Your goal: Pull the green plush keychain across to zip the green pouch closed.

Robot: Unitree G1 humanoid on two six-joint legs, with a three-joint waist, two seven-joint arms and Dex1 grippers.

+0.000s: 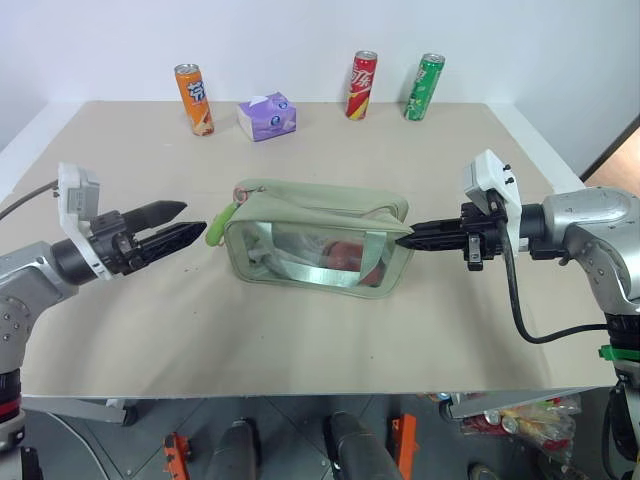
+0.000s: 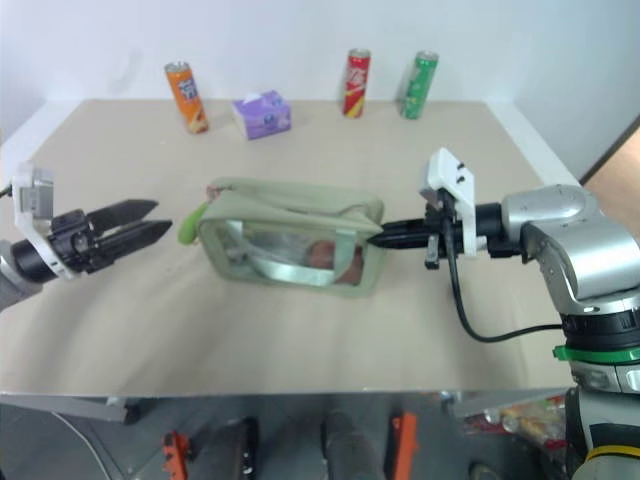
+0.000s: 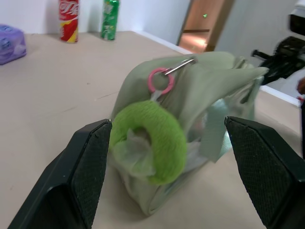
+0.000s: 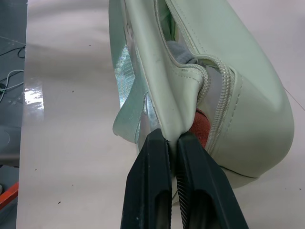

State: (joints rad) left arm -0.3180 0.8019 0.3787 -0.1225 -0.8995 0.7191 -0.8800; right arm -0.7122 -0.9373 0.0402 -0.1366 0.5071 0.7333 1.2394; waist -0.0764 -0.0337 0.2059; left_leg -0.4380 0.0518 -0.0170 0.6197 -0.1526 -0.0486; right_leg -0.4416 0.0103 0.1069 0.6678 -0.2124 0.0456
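Right gripper (image 4: 172, 138) pinched tight on the end seam of the green pouch (image 1: 318, 245), left gripper (image 3: 167, 143) wide open and empty, fingertips still short of the green plush keychain (image 3: 151, 138) without touching it. Better to reach forward and close gently on the fuzzy ring, then pull in line with the zipper while the right side holds firm. Pale sage fabric, clear front panel, zipper open, lying mid-table (image 1: 120, 330); lime-green ring hanging from a pink clasp (image 3: 159, 80) at the pouch's left end.
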